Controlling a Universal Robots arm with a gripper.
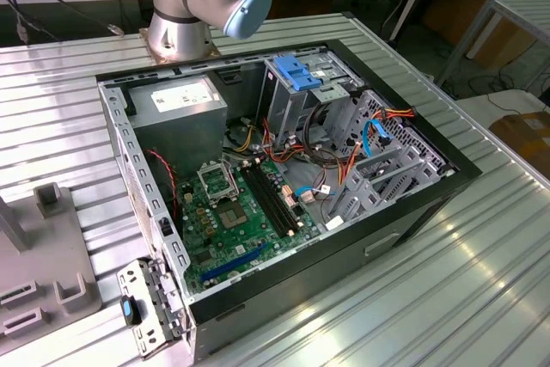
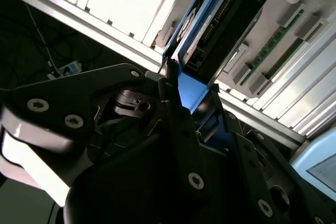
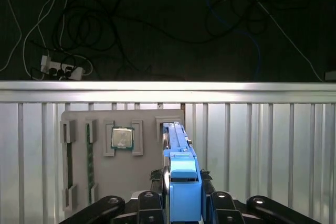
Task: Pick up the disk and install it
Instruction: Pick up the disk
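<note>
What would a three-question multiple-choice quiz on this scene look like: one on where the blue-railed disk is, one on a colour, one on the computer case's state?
1. Where is the disk?
A. Held over the grey tray
B. On a shelf
C. In a drawer

2. What colour are the disk's side rails?
A. Red
B. Blue
C. Yellow

3. What state is the computer case in?
A. Closed on all sides
B. Open, with the green motherboard exposed
C. Wrapped in plastic

Answers:
1 A: the first wrist view shows the disk held over the tray, near a square chip.
2 B: in both wrist views the rails are bright blue.
3 B: the exterior view looks straight into the case at the board and cables.
</note>
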